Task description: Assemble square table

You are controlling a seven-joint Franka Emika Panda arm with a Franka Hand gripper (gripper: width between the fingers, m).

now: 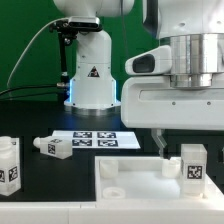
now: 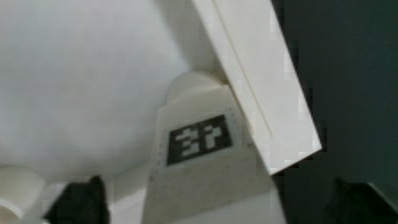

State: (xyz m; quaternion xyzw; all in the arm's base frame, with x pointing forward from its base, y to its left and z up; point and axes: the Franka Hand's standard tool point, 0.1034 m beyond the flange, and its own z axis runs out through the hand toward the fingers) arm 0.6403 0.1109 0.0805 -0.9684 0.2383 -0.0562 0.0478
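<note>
The square table's white slab point(image 1: 140, 185) lies at the front, its raised rim point(image 2: 249, 80) running beside the dark table surface. One white tagged leg point(image 1: 190, 166) stands upright on the slab at a near corner, toward the exterior view's right. My gripper point(image 1: 188, 150) hangs over this leg, open, a black finger point(image 1: 160, 145) on either side. In the wrist view the leg point(image 2: 199, 140) rises between the fingers point(image 2: 80, 200), and bare slab shows between the leg and the left finger. Two more legs lie off the slab: one upright point(image 1: 10, 165), one on its side point(image 1: 52, 147).
The marker board point(image 1: 100, 138) lies flat behind the slab. The arm's white base point(image 1: 90, 75) stands at the back centre with a black cable to its left. A round socket point(image 1: 112, 183) shows at the slab's near-left corner.
</note>
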